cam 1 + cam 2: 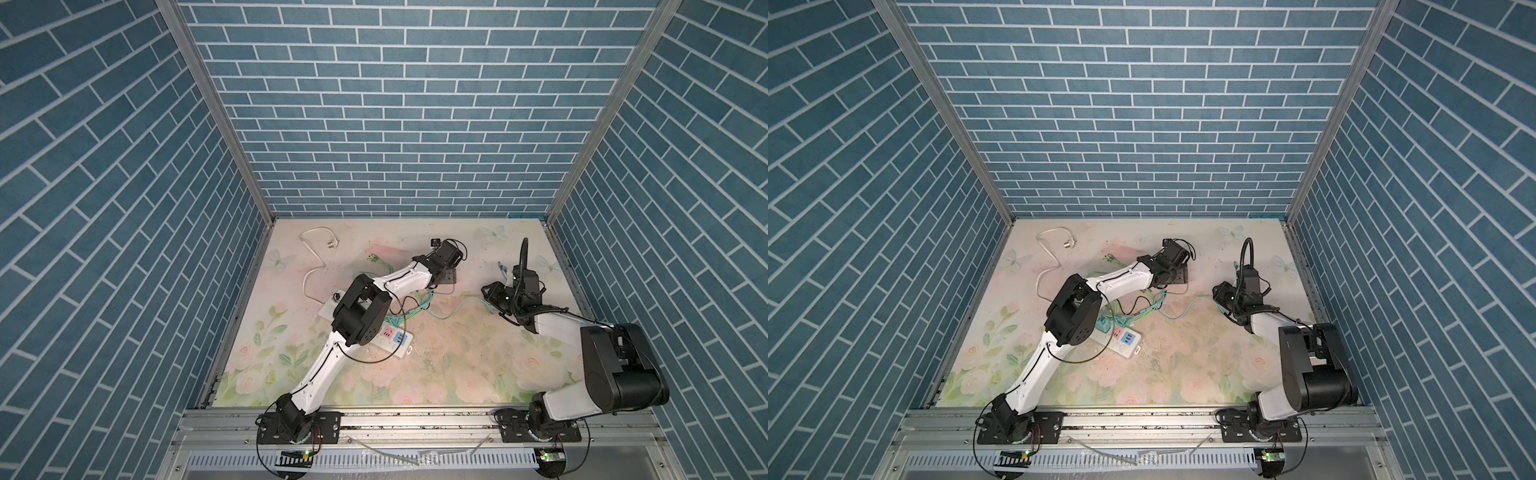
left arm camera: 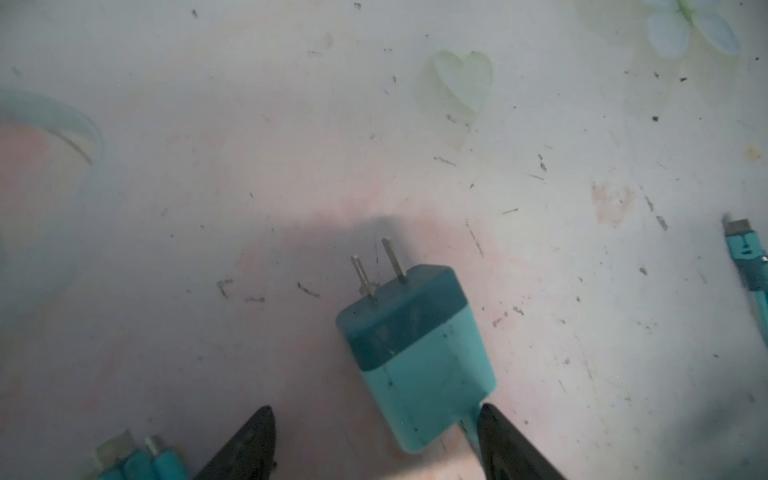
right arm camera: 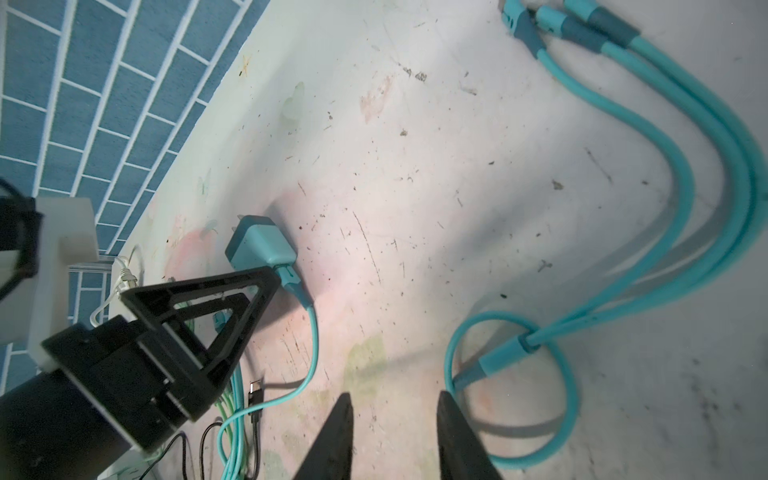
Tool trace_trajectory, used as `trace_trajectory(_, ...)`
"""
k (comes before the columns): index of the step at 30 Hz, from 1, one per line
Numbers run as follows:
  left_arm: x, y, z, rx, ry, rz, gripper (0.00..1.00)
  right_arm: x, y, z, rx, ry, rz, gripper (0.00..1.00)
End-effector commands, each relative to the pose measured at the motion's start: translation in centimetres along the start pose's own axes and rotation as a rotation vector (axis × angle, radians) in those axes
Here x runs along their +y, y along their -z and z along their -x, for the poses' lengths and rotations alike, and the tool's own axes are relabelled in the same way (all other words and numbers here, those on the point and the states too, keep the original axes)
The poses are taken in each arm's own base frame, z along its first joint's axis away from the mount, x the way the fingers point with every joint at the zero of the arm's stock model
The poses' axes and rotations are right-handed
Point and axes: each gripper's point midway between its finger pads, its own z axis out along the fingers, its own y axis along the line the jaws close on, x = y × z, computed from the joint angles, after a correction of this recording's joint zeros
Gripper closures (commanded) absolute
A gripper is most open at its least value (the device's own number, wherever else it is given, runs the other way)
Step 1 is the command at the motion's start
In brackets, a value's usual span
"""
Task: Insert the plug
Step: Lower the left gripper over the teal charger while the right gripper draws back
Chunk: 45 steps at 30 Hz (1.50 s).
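**Left wrist:** one plug (image 2: 415, 357) lies flat on the table (image 2: 415, 124), with its rear end inside the left gripper (image 2: 374, 409). Its long axis runs aslant to the jaws, with the prong end tilted to the left. Its two prongs (image 2: 392, 259) point away from the gripper. The jaws stand apart and are not clamped. Of the two fingers (image 2: 505, 440), one sits right at the plug's cable-end corner and the other has a clear gap to the body, so the plug is off-centre in the opening. Judgement: a squeeze from here probably skews the plug before it seats.

**Right wrist:** this view shows the same plug from the side, with a left-gripper finger at its cable end. One teal lead (image 3: 315, 332) leaves the plug's rear. One split cable (image 3: 503, 357) with three connector heads (image 3: 555, 18) lies well apart from the plug. The right gripper (image 3: 395, 397) has its jaws narrowly apart and empty, with only table between them.

**Top views:** the plug can't be made out, since it is under the left gripper, far out on the table. One power strip (image 1: 392, 338) shows in both top views, back by the left arm's elbow and partly under it. Two coloured panels (image 1: 388, 332) are visible on it. The target therefore lies behind the plug's prongs, toward the robot's base, and the plug likely needs turning round. One white cable (image 1: 332, 245) sits far off to the side. The left arm is the nearer one; the right is close by.
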Motion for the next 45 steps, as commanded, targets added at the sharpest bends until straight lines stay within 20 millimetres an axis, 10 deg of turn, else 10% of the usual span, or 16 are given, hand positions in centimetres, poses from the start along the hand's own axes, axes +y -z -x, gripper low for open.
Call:
trace_trajectory(1, 0.6, -0.2, 0.0, 0.000, 0.037, 0.036, 0.24, -0.1, 1.0, 0.0, -0.015, 0.042, 0.007, 0.66)
trace_trajectory(45, 0.7, -1.2, 2.5, -0.015, 0.217, 0.116, 0.30, 0.5, 2.5, -0.7, 0.010, 0.038, 0.151, 0.66)
